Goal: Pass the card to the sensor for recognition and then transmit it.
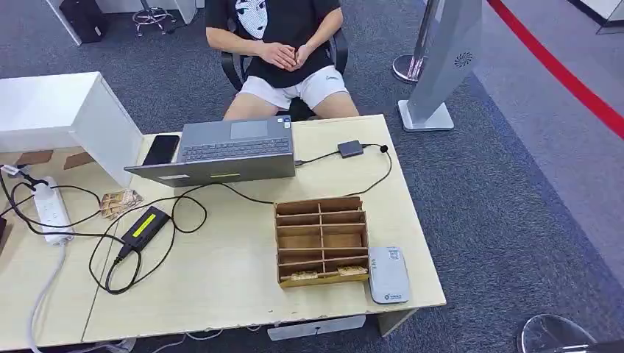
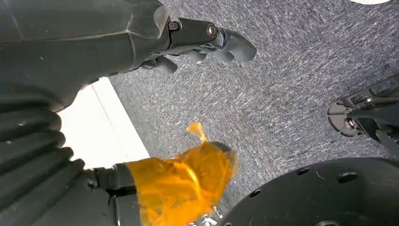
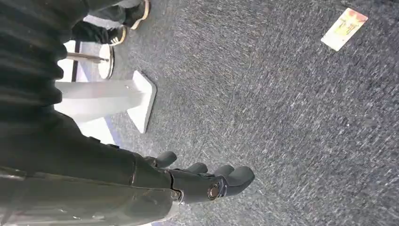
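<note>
A pale wooden surface (image 1: pixel 243 287) fills the lower left and middle of the head view, standing on grey-blue carpet (image 1: pixel 515 191) that runs to the right edge and the top. A white cabinet (image 1: pixel 66 110) stands at the upper left of the surface, and behind it, at top centre, a person (image 1: pixel 283 44) sits in a dark chair (image 1: pixel 335 51). At the upper right stands a grey panel (image 1: pixel 449 51) on a flat white base, with a red barrier belt strung above the floor beside it.
</note>
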